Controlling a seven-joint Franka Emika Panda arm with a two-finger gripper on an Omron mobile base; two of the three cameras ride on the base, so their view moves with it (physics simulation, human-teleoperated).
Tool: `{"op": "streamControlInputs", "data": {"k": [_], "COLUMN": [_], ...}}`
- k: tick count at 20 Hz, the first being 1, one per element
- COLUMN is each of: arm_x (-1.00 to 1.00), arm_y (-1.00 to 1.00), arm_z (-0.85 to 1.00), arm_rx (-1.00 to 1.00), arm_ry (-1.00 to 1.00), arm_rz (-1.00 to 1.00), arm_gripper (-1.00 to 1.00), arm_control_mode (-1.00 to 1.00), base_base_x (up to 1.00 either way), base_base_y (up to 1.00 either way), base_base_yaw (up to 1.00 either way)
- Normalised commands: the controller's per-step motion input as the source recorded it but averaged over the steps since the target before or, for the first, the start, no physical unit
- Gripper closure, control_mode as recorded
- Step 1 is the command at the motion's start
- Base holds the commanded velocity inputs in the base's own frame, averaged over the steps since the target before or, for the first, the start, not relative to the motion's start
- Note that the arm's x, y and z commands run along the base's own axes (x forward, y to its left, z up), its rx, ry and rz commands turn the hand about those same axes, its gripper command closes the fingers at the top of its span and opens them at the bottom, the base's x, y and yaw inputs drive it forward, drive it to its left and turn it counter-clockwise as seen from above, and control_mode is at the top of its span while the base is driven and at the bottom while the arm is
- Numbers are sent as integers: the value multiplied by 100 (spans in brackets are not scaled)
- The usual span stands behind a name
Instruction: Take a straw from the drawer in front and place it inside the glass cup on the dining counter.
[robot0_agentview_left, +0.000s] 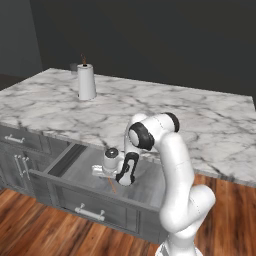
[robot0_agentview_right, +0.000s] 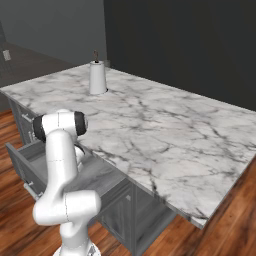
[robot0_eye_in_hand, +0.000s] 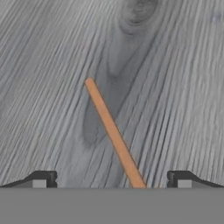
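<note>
The drawer (robot0_agentview_left: 65, 162) is pulled out and the gripper (robot0_eye_in_hand: 112, 179) hangs low inside it with its fingers wide open over the straw (robot0_eye_in_hand: 114, 133) lying flat on the drawer floor, so grabbing, lifting and dropping it in the cup are left.

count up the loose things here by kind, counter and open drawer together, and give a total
thin brownish-orange straw, lying on the grey floor of the open dark grey drawer: 1
white paper-towel roll, upright on the white marble counter: 1
small clear glass cup, behind the roll: 1
total: 3
</note>
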Motion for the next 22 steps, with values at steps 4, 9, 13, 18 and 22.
{"op": "streamControlInputs", "data": {"k": [4,9,13,18,22], "arm_x": [21,22,18,10,1], "arm_y": [0,0,0,0,0], "arm_z": [-24,-27,-28,-30,-42], "arm_rx": [0,0,0,0,0], "arm_ry": [0,0,0,1,6], "arm_rz": [0,0,0,0,0], "arm_gripper": [-100,-100,-100,-100,100], "arm_control_mode": [-100,-100,-100,-100,-100], "base_base_x": [0,0,0,0,0], "base_base_y": [0,0,0,0,0], "base_base_yaw": [0,0,0,0,0]}}
